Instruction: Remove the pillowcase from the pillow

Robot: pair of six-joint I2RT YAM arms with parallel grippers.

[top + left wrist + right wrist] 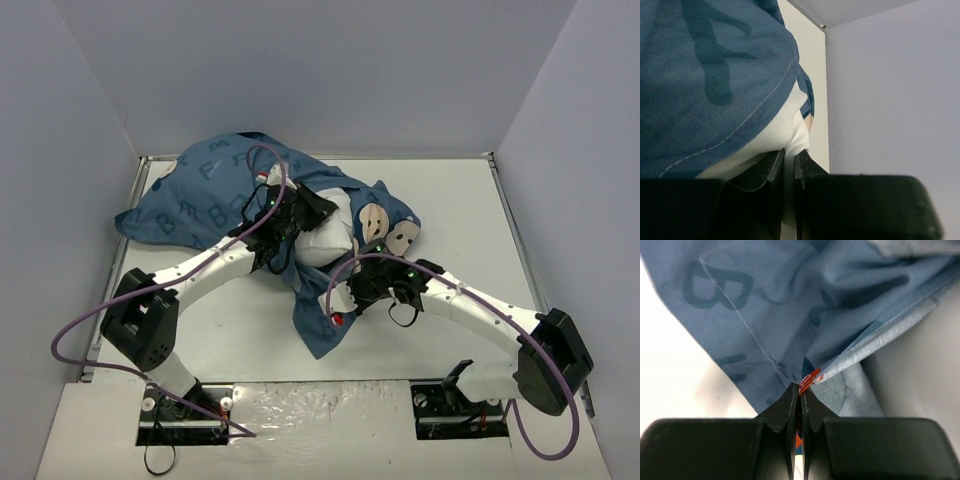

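Observation:
The dark-blue pillowcase (200, 200) lies bunched at the back left of the table, with a flap trailing forward to the middle. The white pillow (325, 240) pokes out of its open end. My left gripper (310, 212) is at that opening. In the left wrist view it (789, 156) is shut on a fold of the white pillow (785, 125), under the pillowcase hem (705, 75). My right gripper (348, 305) is at the trailing flap. In the right wrist view it (801, 389) is shut on the pillowcase (780, 305) edge at a small red tag (810, 380).
The white table (470, 220) is boxed in by pale walls on three sides; the right wall (890, 90) shows in the left wrist view. Purple cables (80, 330) loop along both arms. Bare table surface (670, 380) lies left of the flap.

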